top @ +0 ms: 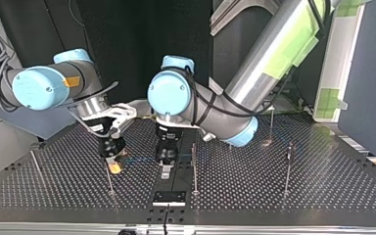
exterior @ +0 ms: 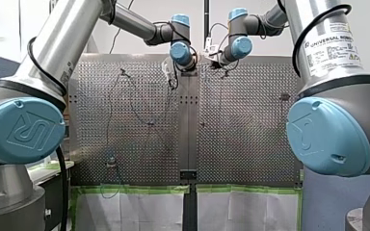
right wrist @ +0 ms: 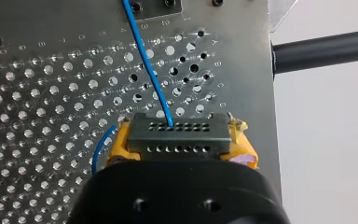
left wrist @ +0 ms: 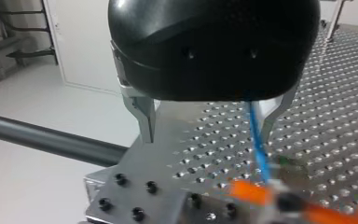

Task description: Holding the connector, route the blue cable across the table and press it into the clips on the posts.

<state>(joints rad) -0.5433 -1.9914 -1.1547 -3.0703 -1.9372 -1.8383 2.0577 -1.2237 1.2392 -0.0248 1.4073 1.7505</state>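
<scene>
In the front view a perforated metal counter [exterior: 139, 120] lies in two panels with a plain strip down the middle. Green tape [exterior: 135, 189] edges its near side and a pale wall stands behind it. My left arm [exterior: 139, 24] and my right arm [exterior: 265, 21] both reach to the far middle. The cable is too fine there to follow.

In the top view thin posts [top: 194, 169] stand upright on the counter. A small plate [top: 169, 197] sits at the near edge, in the middle. My right gripper [top: 113, 165], with yellow pads, hangs left of the middle. My left gripper [top: 165, 169], black with metal fingers, hangs just beside it, above the plate.

In the left wrist view the left gripper's fingers [left wrist: 144, 119] stand wide apart and hold nothing. The blue cable [left wrist: 257, 144] runs between them, just inside one finger. It goes from under the gripper body down to a blurred orange shape [left wrist: 251, 192]. Beyond the counter's edge are a pale floor and a dark bar [left wrist: 51, 142].

In the right wrist view my right gripper is clamped on the grey connector [right wrist: 177, 133]. The connector's long axis lies across, from pad to pad, and its rows of holes face the camera. The cable leaves the connector's far side and runs nearly straight away from the gripper to the plate at the counter's edge. A short blue loop [right wrist: 98, 149] curls beside one pad.
</scene>
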